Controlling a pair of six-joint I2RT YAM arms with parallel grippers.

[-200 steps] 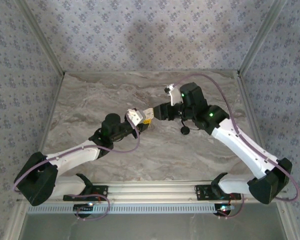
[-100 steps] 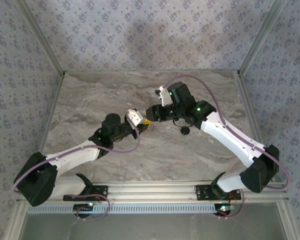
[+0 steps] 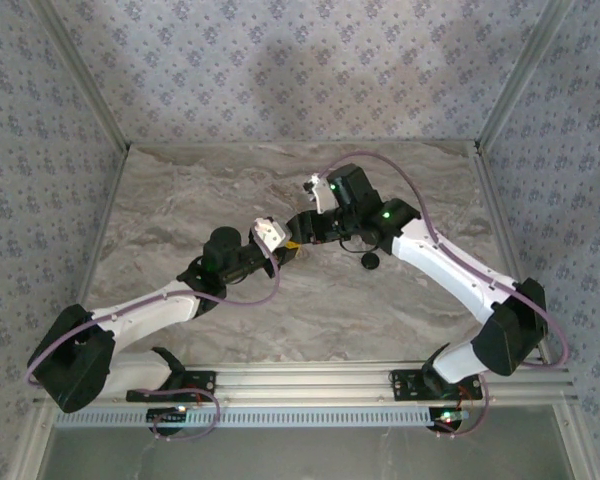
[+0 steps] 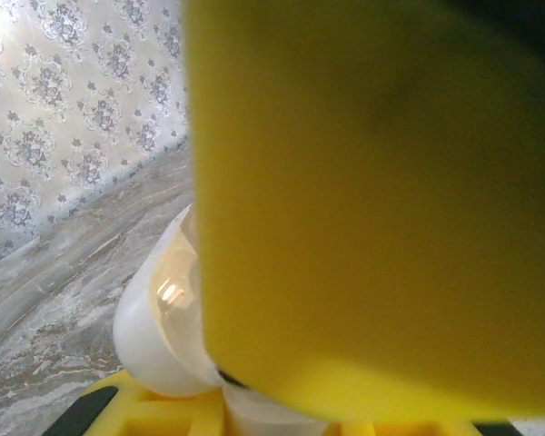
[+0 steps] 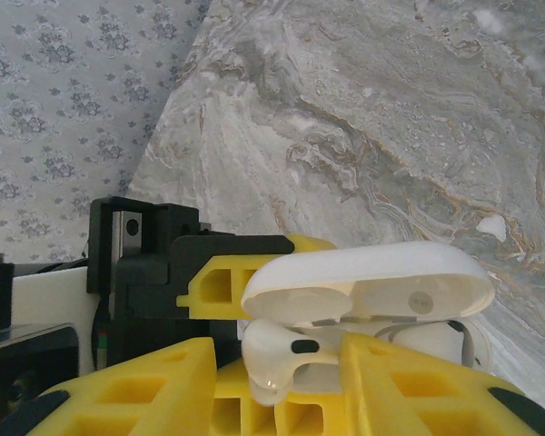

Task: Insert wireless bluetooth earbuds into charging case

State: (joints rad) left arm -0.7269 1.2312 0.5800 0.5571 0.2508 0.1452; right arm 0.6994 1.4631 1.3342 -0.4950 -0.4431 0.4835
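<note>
Clamps the case (image 5: 372, 286) in the left gripper (image 3: 288, 252), jaws closed tight on its body, lid swung open. Has one earbud (image 5: 277, 359) between the parted yellow fingers (image 5: 118, 391) of the right gripper (image 3: 300, 234), tucked under the open lid and touching the case. Cannot tell whether seated in its socket. Holds both grippers tip to tip over the middle of the marble table (image 3: 180, 200). Shows a black disc (image 3: 370, 260) lying on the table, just right of them.

right gripper (image 3: 302, 232) has swung left to the charging case (image 5: 363, 291).
</note>
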